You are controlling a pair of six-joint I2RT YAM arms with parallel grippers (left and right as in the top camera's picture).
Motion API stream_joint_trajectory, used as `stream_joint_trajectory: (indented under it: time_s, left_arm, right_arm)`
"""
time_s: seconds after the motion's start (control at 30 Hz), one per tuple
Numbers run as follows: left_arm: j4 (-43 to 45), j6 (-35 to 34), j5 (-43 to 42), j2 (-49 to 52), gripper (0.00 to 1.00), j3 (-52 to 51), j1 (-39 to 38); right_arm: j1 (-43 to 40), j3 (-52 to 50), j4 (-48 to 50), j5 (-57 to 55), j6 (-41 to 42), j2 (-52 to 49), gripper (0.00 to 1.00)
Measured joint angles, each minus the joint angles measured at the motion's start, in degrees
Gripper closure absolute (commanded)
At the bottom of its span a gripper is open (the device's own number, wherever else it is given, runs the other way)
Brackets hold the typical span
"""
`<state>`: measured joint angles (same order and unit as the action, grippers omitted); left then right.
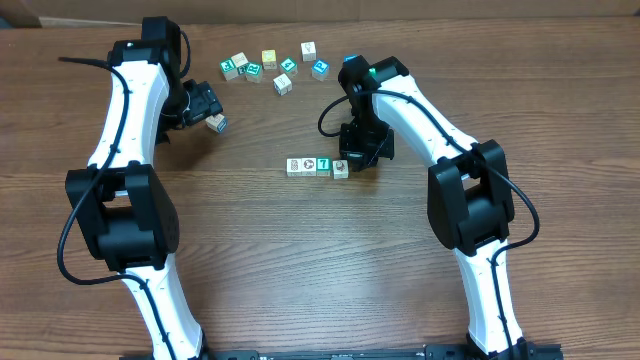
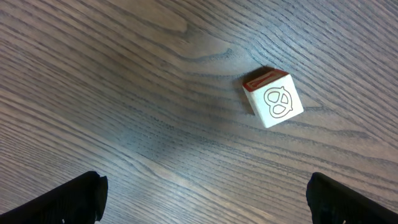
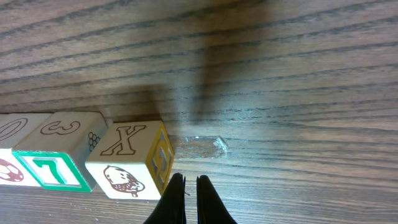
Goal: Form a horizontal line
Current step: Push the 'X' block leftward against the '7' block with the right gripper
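horizontal line (image 1: 317, 167): four cubes side by side near the centre of the tabletop (image 1: 300, 260), running parallel to its far edge. Three are white-faced. The teal one (image 1: 324, 166) is third from the left edge's side.

right pincer (image 1: 352, 160): at the row's right-edge end, just beside the end cube (image 1: 341, 168). In the right wrist view the fingers (image 3: 177, 199) are nearly together with only a thin slit between them and nothing in it, so it is closed and empty. The tips sit right next to the lower corner of the end cube (image 3: 134, 162), which shows an X on top, a face print on the front and a yellow side. Can't tell whether they touch it. Next along is the green-bordered 7 cube (image 3: 53, 165), a small gap away from the X cube. The rest of the row is cut off at the frame edge.

left pincer (image 1: 207, 108): toward the far-left corner, well apart from the row, over a single loose cube (image 1: 216, 123). In the left wrist view the two fingers (image 2: 74, 199) are spread wide at the frame's bottom corners, so it is open and holding nothing. The loose cube (image 2: 272, 98) is white with a pretzel outline and a red top. It lies on the wood, turned at an angle, ahead of the fingers and clear of both.

scattered cubes (image 1: 283, 84): a loose cluster along the far edge, between the two arms, separate from the row.
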<state>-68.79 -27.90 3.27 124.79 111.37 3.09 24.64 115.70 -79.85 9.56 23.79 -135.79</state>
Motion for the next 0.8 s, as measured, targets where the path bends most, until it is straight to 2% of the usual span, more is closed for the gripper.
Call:
stream_joint_trajectory:
  time_s: [0.8]
  left_arm:
    - [0.0,0.0,0.0,0.0,0.0,0.0,0.0]
  right_arm:
    - [1.33,0.0,1.64,0.04,0.17,0.0,0.96]
